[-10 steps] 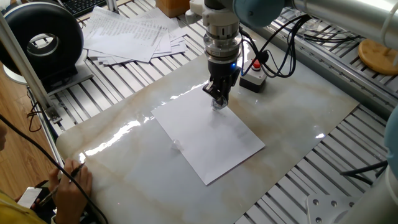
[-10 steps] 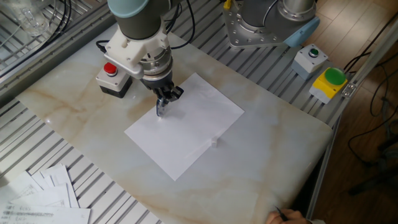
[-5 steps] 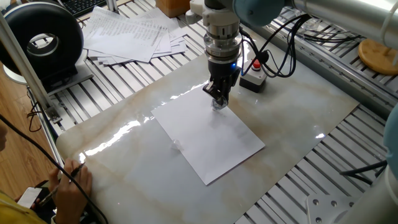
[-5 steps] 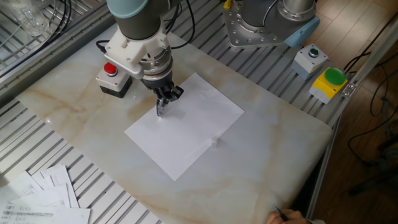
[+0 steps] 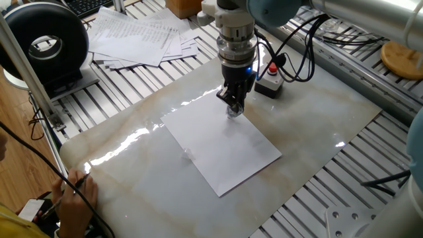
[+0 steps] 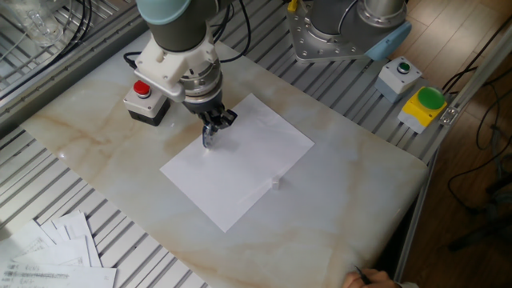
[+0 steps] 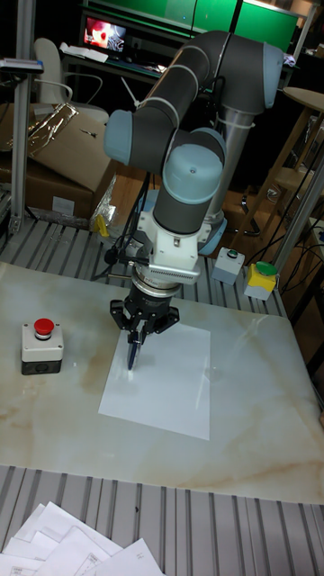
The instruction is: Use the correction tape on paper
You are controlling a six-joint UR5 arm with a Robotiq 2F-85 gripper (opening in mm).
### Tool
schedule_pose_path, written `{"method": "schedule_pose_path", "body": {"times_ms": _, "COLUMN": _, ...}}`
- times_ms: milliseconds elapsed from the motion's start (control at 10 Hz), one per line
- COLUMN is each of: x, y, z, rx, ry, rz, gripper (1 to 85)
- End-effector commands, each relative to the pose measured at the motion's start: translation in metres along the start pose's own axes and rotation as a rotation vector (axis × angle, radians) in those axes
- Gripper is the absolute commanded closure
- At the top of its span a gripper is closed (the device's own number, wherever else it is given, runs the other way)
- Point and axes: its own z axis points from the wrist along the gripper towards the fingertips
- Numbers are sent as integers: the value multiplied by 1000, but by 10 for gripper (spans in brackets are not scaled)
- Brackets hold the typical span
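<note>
The fingers (image 5: 232, 106) are clamped on the correction tape (image 6: 208, 137), which hangs below them tip-down, its lower end at or touching the paper (image 5: 221, 147) close to one of the sheet's edges. Compared with a second ago almost nothing has shifted: the arm sits in nearly the same spot, perhaps a hair further along, and the sheet has not slid on the desk (image 5: 310, 129). That near-stillness suggests the stroke is either just being pressed in or is running very slowly; no fresh white strip can be made out behind the tip, though white tape on white paper would hardly show at this size. Most of the sheet lies out beyond the fingers, toward the desk's middle, so there is room for a drag in that direction. The red button box (image 7: 41, 346) stands off to one side of the fingers, clear of the sheet, and a fanned pile of printed sheets (image 5: 142, 36) lies well apart. Judging from this, the task is in its working phase, with the contact made but the pass not visibly done.
</note>
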Motion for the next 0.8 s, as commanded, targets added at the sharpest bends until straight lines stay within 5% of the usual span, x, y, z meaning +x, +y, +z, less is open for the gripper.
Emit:
{"method": "schedule_pose_path", "body": {"times_ms": 0, "x": 1, "y": 2, "z": -1, "rx": -10, "ry": 7, "rz": 3, "gripper": 847}}
{"method": "schedule_pose_path", "body": {"times_ms": 700, "x": 3, "y": 2, "z": -2, "rx": -6, "ry": 18, "rz": 6, "gripper": 847}}
